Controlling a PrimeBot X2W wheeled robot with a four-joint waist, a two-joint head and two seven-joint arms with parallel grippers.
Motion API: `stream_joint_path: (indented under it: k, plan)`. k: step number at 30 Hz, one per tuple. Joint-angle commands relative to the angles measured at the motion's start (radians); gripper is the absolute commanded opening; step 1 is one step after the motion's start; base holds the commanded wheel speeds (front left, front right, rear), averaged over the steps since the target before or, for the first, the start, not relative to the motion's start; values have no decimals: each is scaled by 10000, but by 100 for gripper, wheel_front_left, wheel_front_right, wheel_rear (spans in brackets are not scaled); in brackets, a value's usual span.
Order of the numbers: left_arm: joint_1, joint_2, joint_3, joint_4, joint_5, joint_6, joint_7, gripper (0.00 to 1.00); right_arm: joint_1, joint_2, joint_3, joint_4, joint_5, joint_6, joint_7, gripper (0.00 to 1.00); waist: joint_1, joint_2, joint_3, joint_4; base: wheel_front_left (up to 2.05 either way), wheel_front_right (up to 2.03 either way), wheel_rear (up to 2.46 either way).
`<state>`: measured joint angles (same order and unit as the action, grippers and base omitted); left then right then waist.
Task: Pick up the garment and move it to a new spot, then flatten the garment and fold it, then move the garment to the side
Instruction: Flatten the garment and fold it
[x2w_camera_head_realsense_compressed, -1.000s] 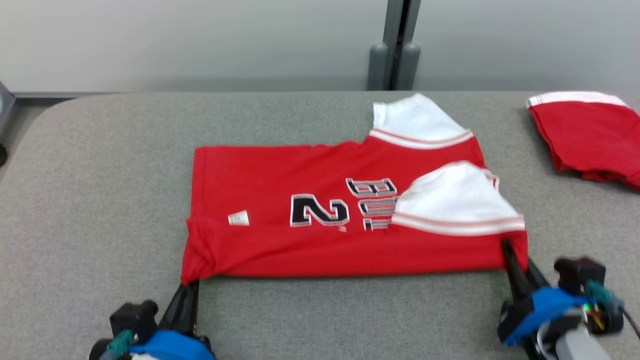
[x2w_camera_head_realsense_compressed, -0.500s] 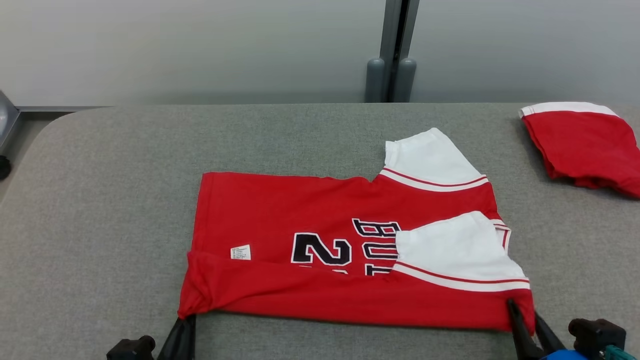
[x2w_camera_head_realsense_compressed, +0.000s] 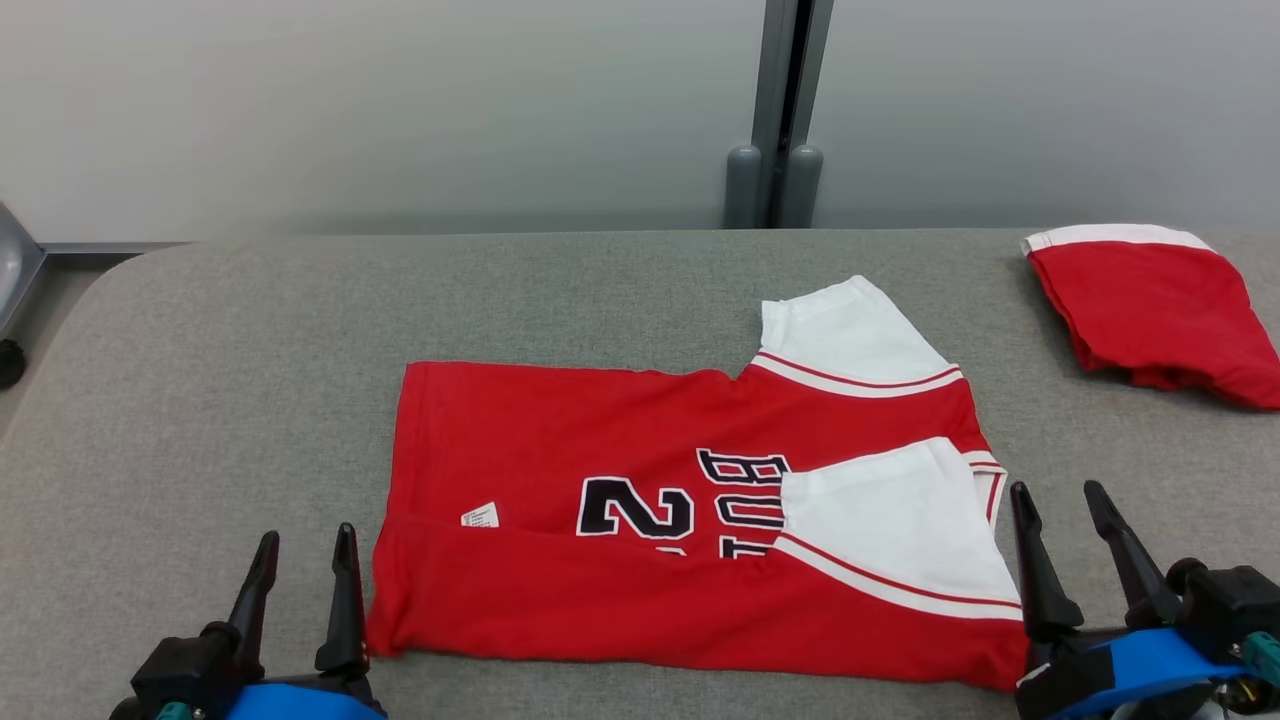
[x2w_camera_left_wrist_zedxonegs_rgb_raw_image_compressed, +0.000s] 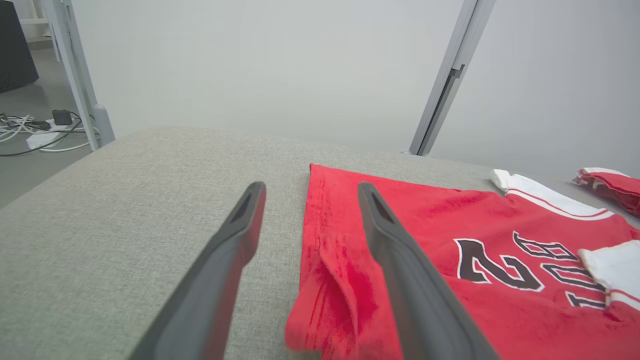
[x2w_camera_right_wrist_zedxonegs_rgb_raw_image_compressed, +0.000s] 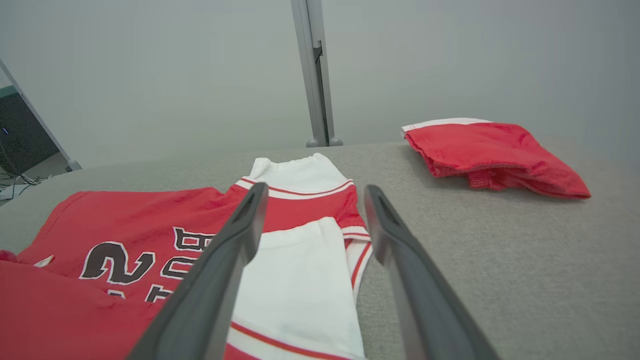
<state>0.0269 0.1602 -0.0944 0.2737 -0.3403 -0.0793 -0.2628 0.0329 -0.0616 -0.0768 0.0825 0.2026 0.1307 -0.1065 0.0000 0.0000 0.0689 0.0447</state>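
Observation:
The garment (x2w_camera_head_realsense_compressed: 620, 470) is a red jersey with white sleeves and black lettering, lying flat on the grey table (x2w_camera_head_realsense_compressed: 250, 350), its near long edge folded over towards the middle. My left gripper (x2w_camera_head_realsense_compressed: 307, 535) stands open just left of the garment's near left corner, holding nothing. My right gripper (x2w_camera_head_realsense_compressed: 1055, 490) stands open just right of the near right corner, also holding nothing. In the left wrist view the open left gripper (x2w_camera_left_wrist_zedxonegs_rgb_raw_image_compressed: 311, 187) straddles the garment's (x2w_camera_left_wrist_zedxonegs_rgb_raw_image_compressed: 450, 225) left hem. In the right wrist view the open right gripper (x2w_camera_right_wrist_zedxonegs_rgb_raw_image_compressed: 316, 189) hovers over the white sleeve (x2w_camera_right_wrist_zedxonegs_rgb_raw_image_compressed: 300, 280).
A second red garment (x2w_camera_head_realsense_compressed: 1150, 310), folded with a white band, lies at the table's far right; it is also in the right wrist view (x2w_camera_right_wrist_zedxonegs_rgb_raw_image_compressed: 490, 150). A grey post (x2w_camera_head_realsense_compressed: 775, 190) stands behind the table against the pale wall. The table's left edge curves down to the floor.
Both grippers were shut on the garment's near corners; now both have opened and let go, and the garment lies on the table. The head camera has also shifted.

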Motion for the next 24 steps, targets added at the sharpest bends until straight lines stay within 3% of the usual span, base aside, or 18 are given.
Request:
stream_joint_path:
  k: [1,24]
  plan:
    - [68,66,136,-229,91,71,-26,100,-244,56,73,-88,-90,2,-143,100,0,0,-65,-52,0,0,0]
    - [-1371,-157,407,-216,507,203,-26,100,-1137,109,580,498,161,2,-1198,100,0,0,-50,-242,0,0,0]
